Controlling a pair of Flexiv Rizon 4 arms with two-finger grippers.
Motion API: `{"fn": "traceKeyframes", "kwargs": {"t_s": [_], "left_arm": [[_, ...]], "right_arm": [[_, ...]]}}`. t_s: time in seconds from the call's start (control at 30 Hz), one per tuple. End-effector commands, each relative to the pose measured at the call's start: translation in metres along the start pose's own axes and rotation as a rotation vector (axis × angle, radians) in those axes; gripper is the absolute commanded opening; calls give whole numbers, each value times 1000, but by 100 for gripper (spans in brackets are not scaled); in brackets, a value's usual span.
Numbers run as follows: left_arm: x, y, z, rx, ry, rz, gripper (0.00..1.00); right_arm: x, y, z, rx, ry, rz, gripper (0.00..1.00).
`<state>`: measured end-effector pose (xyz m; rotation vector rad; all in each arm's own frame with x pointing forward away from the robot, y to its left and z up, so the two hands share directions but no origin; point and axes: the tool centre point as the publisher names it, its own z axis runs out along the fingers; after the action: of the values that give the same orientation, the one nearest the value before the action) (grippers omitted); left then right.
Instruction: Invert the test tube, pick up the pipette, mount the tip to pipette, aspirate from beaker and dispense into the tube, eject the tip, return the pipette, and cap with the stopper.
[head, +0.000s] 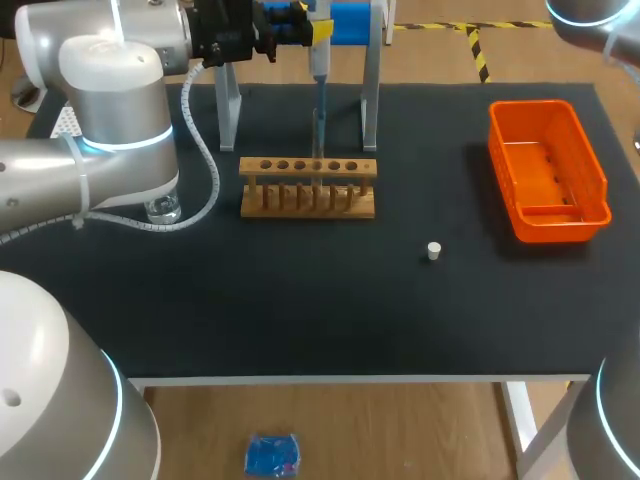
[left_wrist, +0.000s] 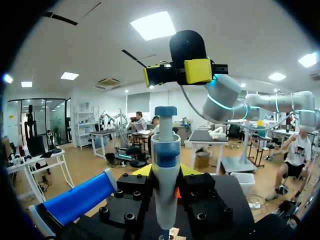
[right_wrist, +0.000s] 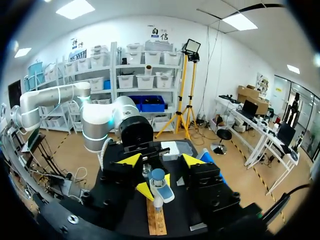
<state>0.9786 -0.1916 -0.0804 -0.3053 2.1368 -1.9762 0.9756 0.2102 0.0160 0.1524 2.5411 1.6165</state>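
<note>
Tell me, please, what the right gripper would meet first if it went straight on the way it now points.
Probably the pipette, held upright by the left gripper over the wooden rack: it sits straight ahead of the right gripper. The distance is unclear.

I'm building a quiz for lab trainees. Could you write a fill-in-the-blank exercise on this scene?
1. The left gripper holds the blue-topped grey pipette over the ____ test tube rack.
2. The small white stopper lies on the black table, apart from the ____ plastic bin.
3. The clear glass beaker stands partly hidden under the ____ arm.
Missing words: wooden; orange; left.
</note>
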Motion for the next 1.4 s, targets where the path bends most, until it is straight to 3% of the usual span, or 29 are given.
{"fn": "traceKeyframes", "kwargs": {"t_s": [0.03,0.23,0.5,0.77,1.0,1.2,1.4], "left_arm": [[1,0,1,4,-5,1,0],[1,0,1,4,-5,1,0],[1,0,1,4,-5,1,0],[1,0,1,4,-5,1,0],[1,0,1,4,-5,1,0],[1,0,1,4,-5,1,0],[1,0,1,4,-5,1,0]], "right_arm": [[8,-11,-22,-23,-12,-25,100],[11,-33,-41,-26,-11,-80,100],[16,-81,-52,-32,-19,-132,100],[15,-123,-49,-115,23,-150,100],[20,-161,-34,-158,-5,-188,100],[25,-199,-8,-143,-33,-194,100],[20,-229,16,-150,-16,-142,100]]}}
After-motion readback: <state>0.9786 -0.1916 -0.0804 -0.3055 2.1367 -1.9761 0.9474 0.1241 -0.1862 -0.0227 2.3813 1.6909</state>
